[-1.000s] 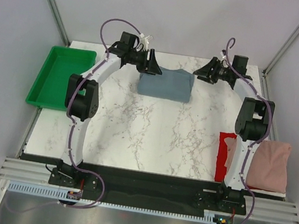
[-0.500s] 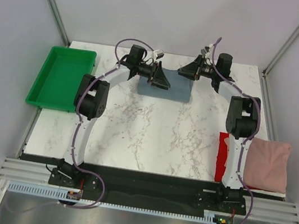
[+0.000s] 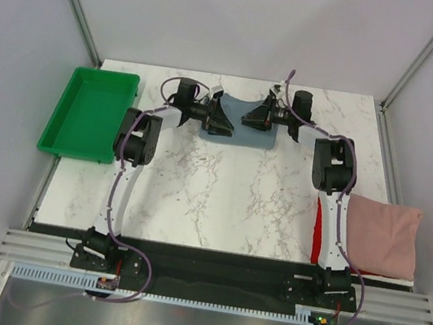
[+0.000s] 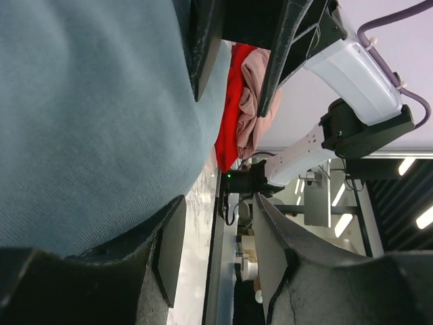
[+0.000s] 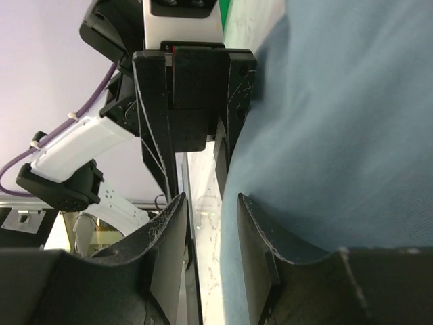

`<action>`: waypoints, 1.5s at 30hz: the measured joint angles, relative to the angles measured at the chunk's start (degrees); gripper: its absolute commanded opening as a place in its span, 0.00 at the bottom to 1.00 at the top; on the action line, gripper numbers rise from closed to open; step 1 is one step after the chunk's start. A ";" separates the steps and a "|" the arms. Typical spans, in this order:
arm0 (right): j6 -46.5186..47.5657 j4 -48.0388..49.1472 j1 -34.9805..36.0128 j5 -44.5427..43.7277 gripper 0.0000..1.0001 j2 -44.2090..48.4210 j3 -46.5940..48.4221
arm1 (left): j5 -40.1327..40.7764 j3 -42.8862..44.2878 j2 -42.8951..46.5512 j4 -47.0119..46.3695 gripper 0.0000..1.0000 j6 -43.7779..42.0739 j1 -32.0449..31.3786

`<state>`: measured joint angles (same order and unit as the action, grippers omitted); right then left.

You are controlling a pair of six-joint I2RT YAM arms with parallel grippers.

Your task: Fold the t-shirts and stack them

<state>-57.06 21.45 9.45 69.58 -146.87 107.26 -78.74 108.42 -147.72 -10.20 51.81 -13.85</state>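
Blue-grey t-shirt (image 3: 238,135) beneath left claw (image 3: 224,121), right claw (image 3: 249,119)

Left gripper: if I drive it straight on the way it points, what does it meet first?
Probably the right gripper, which faces it nearly tip to tip over the blue-grey t-shirt. That cloth lies close beside the left gripper, so it may drag too.
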 measured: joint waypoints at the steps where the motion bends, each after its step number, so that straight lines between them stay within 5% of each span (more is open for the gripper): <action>1: 0.31 -0.35 0.20 -0.02 0.44 -0.79 0.44 | -0.31 0.00 -0.70 -0.55 0.52 0.59 0.00; 20: 4.28 -4.11 0.26 -0.37 0.46 -2.71 1.57 | -3.82 -4.28 2.16 1.40 0.50 0.96 2.01; 30: 4.72 -3.78 -0.02 0.85 0.46 5.99 -0.35 | -3.48 0.79 6.75 3.61 0.50 -1.33 3.26; 45: 3.72 -2.69 1.14 3.54 0.43 4.39 -10.49 | -2.47 -2.54 0.09 4.13 0.49 -1.36 1.20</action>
<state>-53.34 18.76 10.59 73.12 -142.47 96.77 -81.21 105.89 -147.63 -6.07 50.46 -12.64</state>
